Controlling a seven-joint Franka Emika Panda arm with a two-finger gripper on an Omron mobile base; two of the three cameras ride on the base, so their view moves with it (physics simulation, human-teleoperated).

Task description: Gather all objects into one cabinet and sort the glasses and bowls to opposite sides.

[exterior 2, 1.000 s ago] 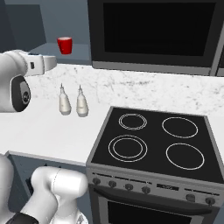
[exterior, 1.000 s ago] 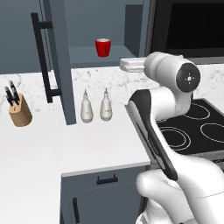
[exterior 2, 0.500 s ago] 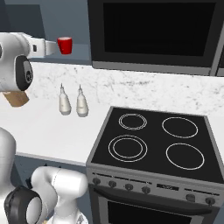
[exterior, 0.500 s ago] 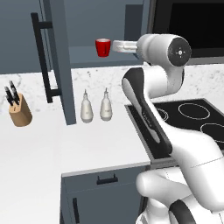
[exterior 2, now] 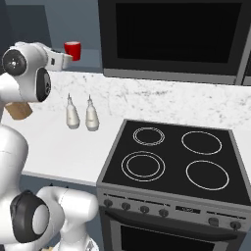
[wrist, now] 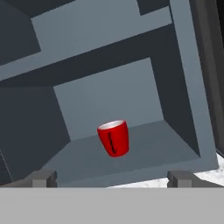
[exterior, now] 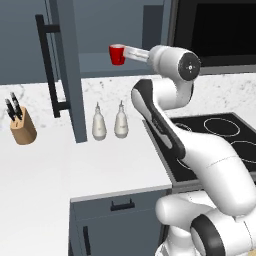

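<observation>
Red mug on the cabinet shelf
The glossy red mug (wrist: 113,138), pale inside with a dark stripe on its side, stands on the open cabinet (wrist: 144,151) shelf; the gripper (wrist: 111,178) faces it, jaws wide, empty.

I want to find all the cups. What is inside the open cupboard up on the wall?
One red cup stands upright on the cupboard's bottom shelf. The shelf around it looks bare. The space above the upper shelf is hidden from here.
</observation>
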